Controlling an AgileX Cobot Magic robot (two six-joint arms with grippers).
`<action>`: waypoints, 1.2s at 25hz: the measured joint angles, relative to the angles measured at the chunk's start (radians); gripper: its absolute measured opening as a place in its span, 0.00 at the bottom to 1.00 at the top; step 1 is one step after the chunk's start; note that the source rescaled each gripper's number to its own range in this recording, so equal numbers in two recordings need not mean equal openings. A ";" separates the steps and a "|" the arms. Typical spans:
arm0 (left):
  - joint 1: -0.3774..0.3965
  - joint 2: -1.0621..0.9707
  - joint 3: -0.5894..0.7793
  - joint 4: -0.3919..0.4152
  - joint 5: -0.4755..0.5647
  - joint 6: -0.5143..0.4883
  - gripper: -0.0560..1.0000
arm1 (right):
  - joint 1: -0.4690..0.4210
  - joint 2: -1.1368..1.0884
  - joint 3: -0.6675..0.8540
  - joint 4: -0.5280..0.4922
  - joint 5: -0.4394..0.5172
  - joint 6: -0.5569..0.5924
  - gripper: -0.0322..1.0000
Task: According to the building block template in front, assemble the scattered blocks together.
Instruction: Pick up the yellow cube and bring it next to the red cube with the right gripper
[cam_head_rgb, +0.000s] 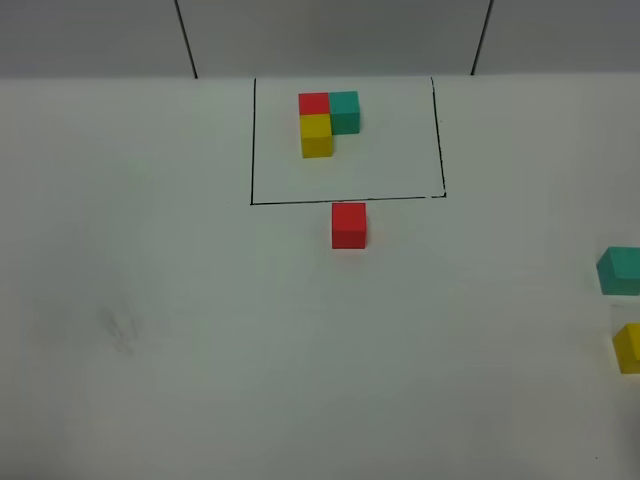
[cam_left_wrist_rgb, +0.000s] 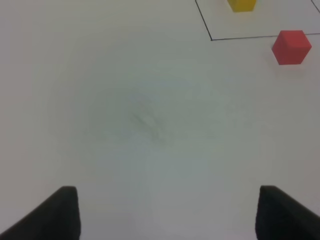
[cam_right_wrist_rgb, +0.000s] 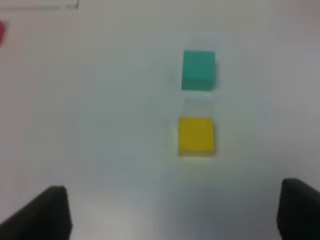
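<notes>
The template is an L of red, teal and yellow cubes inside a thin black outline at the far middle of the table. A loose red cube sits just outside the outline's near edge; it also shows in the left wrist view. A loose teal cube and a loose yellow cube lie at the right edge, a small gap between them. In the right wrist view the teal cube and yellow cube lie ahead of my open right gripper. My left gripper is open and empty over bare table.
The white table carries a faint smudge at the left. A grey wall with two dark seams runs along the back.
</notes>
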 joint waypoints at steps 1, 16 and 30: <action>0.000 0.000 0.000 0.000 0.000 0.000 0.72 | 0.000 0.073 -0.018 0.000 -0.006 -0.011 0.71; 0.000 0.000 0.000 0.001 0.000 0.000 0.72 | 0.000 0.979 -0.221 0.003 -0.331 -0.059 0.72; 0.000 0.000 0.000 0.001 0.000 0.000 0.72 | 0.000 1.112 -0.226 0.003 -0.482 -0.056 0.72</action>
